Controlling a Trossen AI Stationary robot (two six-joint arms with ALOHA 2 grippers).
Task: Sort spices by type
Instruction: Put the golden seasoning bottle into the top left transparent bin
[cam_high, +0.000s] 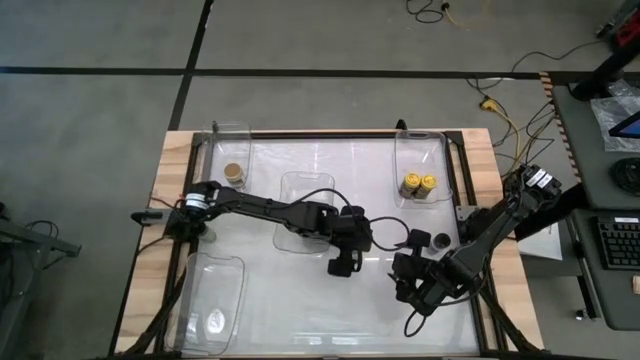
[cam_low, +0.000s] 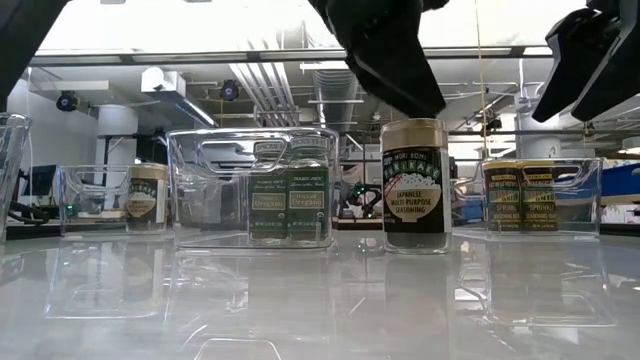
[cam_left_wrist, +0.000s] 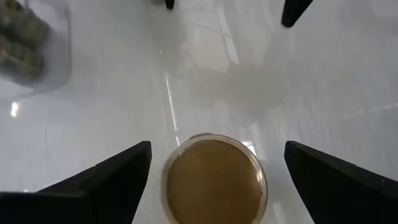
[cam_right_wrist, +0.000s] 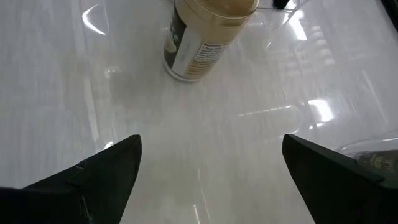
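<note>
Fingers (cam_left_wrist: 118, 180) astride "Japanese Multi-Purpose Seasoning" jar (cam_low: 416, 186)

A glossy white table top (cam_high: 330, 300) with a pale wooden border carries four clear plastic bins and loose spice jars. A far-left bin (cam_high: 232, 158) holds a tan-lidded jar (cam_high: 234, 173). A far-right bin (cam_high: 420, 168) holds two yellow-lidded jars (cam_high: 418, 185) side by side. A middle bin (cam_low: 252, 188) holds two green-labelled jars (cam_low: 288, 205). A near-left bin (cam_high: 212, 292) sits by the front edge. A tan-lidded seasoning jar (cam_low: 415, 186) stands upright directly on the surface, between the middle and far-right bins.
</note>
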